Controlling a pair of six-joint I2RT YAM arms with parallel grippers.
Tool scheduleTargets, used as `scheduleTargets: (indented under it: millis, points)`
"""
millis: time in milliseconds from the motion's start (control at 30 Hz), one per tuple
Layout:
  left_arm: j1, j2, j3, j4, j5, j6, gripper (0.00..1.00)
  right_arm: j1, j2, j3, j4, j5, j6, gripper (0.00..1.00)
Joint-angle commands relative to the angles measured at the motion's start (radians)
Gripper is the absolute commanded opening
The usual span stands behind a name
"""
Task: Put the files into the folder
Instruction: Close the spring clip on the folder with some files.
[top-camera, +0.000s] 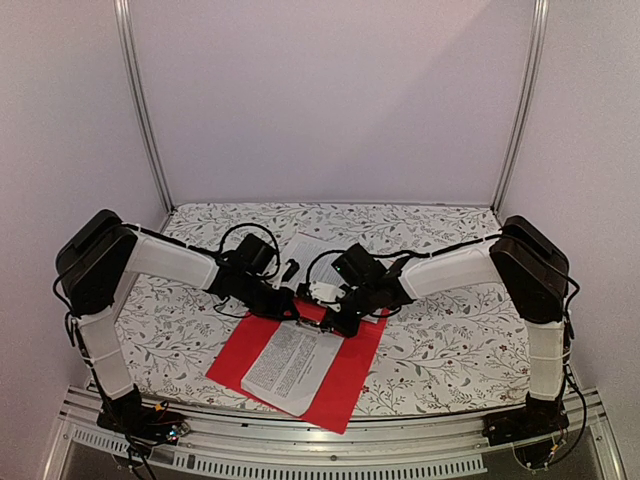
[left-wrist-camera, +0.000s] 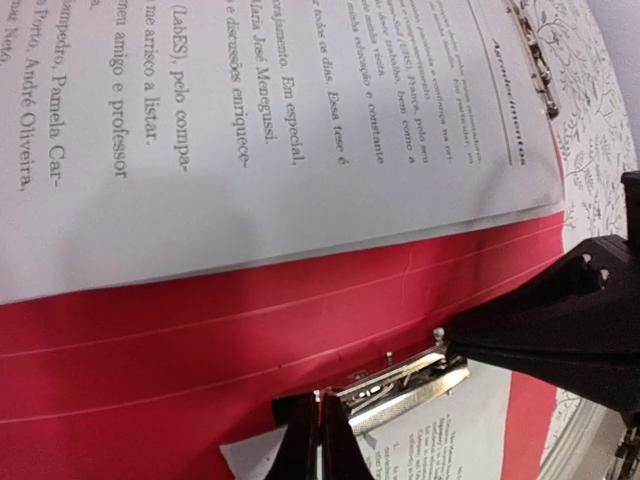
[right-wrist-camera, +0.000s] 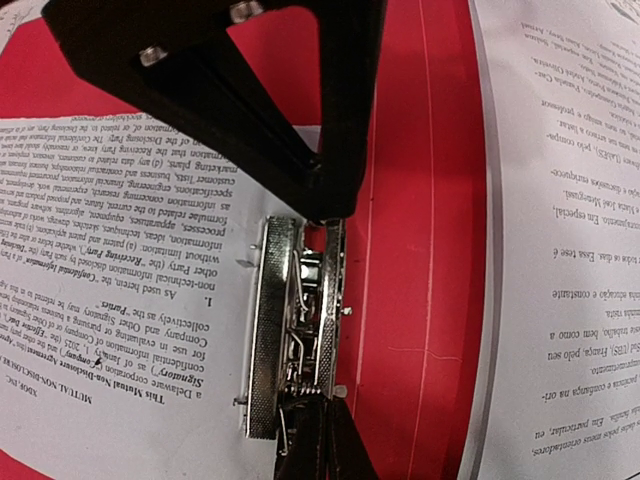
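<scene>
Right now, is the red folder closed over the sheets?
No, the folder lies open and flat, with a printed sheet uncovered on its red inside.

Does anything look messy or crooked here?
The red folder lies slanted, its near corner past the edge of the table. One sheet sits crooked on it; another sheet sticks out past its far side.

The folder (top-camera: 345, 385) lies open on the worktop (top-camera: 450, 340), centre-front. One sheet (top-camera: 290, 365) lies on it toward 6 o'clock. A second sheet (top-camera: 315, 250) overlaps its 12 o'clock edge. Between them sits the clip (right-wrist-camera: 290, 330), with the left gripper (left-wrist-camera: 320, 440) at its 9 o'clock end and the right gripper (right-wrist-camera: 322, 440) at its 3 o'clock end.
</scene>
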Motion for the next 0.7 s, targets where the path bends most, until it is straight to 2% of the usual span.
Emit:
scheduleTargets:
  millis: [0, 533, 667]
  points:
    - [0.027, 0.028, 0.006, 0.175, -0.024, 0.033, 0.0, 0.042, 0.135, -0.072, -0.276, -0.016, -0.041, 0.0]
    - [0.027, -0.063, -0.034, 0.194, 0.059, 0.022, 0.0, 0.042, 0.14, -0.064, -0.279, -0.001, -0.035, 0.0]
    - [0.027, -0.087, -0.041, 0.186, 0.07, 0.022, 0.06, 0.042, 0.134, -0.064, -0.283, 0.002, -0.033, 0.0]
